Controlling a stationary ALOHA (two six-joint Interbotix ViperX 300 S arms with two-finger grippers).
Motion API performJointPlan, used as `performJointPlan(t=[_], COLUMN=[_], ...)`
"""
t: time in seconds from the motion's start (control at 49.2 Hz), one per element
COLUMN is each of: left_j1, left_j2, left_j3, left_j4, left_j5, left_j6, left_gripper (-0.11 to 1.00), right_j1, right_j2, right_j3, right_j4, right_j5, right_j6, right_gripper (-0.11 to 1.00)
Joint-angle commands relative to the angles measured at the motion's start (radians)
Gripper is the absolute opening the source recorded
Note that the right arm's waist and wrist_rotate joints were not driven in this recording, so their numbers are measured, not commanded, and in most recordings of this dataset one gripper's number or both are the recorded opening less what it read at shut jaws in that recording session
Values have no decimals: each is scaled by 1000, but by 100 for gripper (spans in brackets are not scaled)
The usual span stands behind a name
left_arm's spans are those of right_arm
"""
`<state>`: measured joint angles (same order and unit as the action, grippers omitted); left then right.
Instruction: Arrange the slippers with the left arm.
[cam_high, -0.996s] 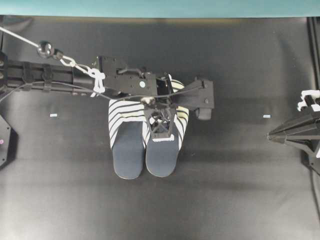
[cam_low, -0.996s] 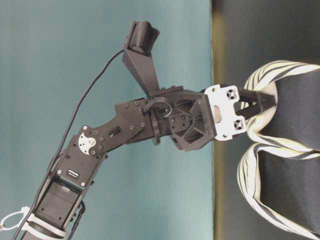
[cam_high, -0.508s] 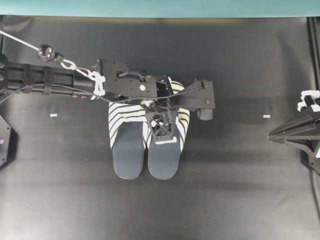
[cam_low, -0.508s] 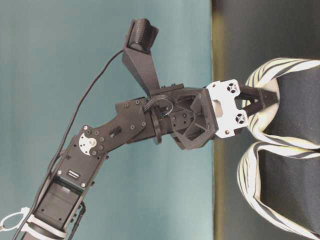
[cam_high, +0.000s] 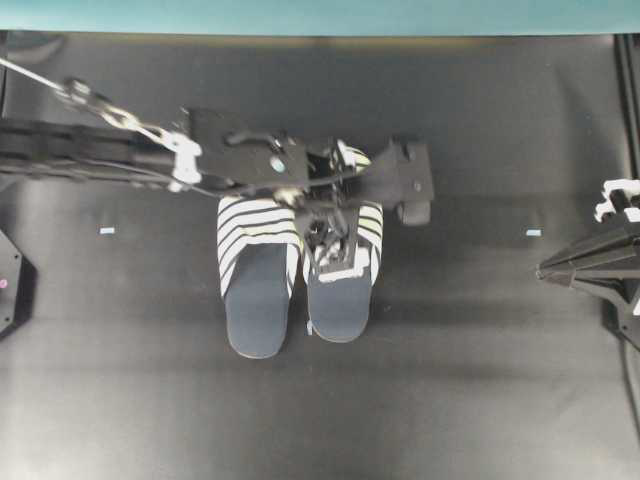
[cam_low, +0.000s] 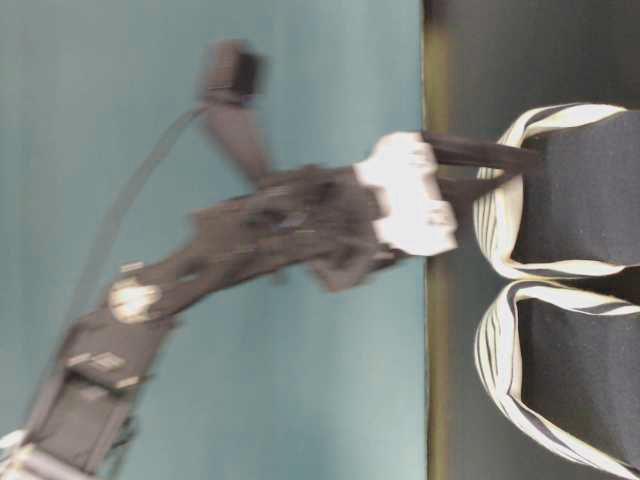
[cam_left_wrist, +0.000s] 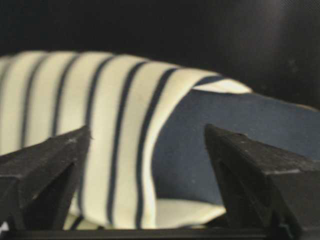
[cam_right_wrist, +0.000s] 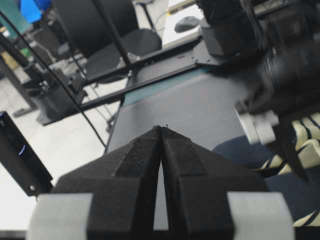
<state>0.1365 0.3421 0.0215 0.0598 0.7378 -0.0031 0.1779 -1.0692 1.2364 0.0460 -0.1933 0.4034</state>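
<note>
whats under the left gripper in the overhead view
The black lattice left gripper, jaws open, hangs over the right-hand striped slipper with the navy insole. It covers part of that slipper's toe cover; the insole's rear shows. Contact can't be told.

left arm (cam_low: 270, 220) motion-blurred in table-level view; slippers (cam_low: 560, 300) cut by right edge there; toe cover beneath the jaws hidden overhead by left gripper (cam_high: 335, 245)

Legible text, labels, brands, numbers, signs: none in any view; the slippers (cam_high: 295, 290) carry stripes only, no lettering; two small pale tags on the black table (cam_high: 470, 380) too small to read.
</note>
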Motion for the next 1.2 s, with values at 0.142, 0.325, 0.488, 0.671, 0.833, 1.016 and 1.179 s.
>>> performJointPlan(t=[0.142,0.325,0.488,0.671,0.833,1.016,1.179], left_j1=[-55,-98,-123,-133,-137,-152,-153], left_j2=[-121,-276,-463,-657,-815,-956,-1043], left_j3=[-25,21,135,334,506,672,736], left_j4=[2,2,2,2,2,2,2], left_j5=[71,61,-21,-212,-387,-486,-503], left_j6=[6,14,2,-15,-63,-129,-149], left_gripper=[88,88,88,87,87,87,87], right_j1=[0,0,0,0,0,0,0], right_j2=[5,5,-8,-35,-54,-64,-66], right_j3=[-3,-2,-3,-3,-2,-2,-2], right_j4=[2,2,2,2,2,2,3], right_j5=[-15,-15,-11,-2,18,31,29], right_j6=[0,2,0,0,0,0,0], right_gripper=[0,0,0,0,0,0,0])
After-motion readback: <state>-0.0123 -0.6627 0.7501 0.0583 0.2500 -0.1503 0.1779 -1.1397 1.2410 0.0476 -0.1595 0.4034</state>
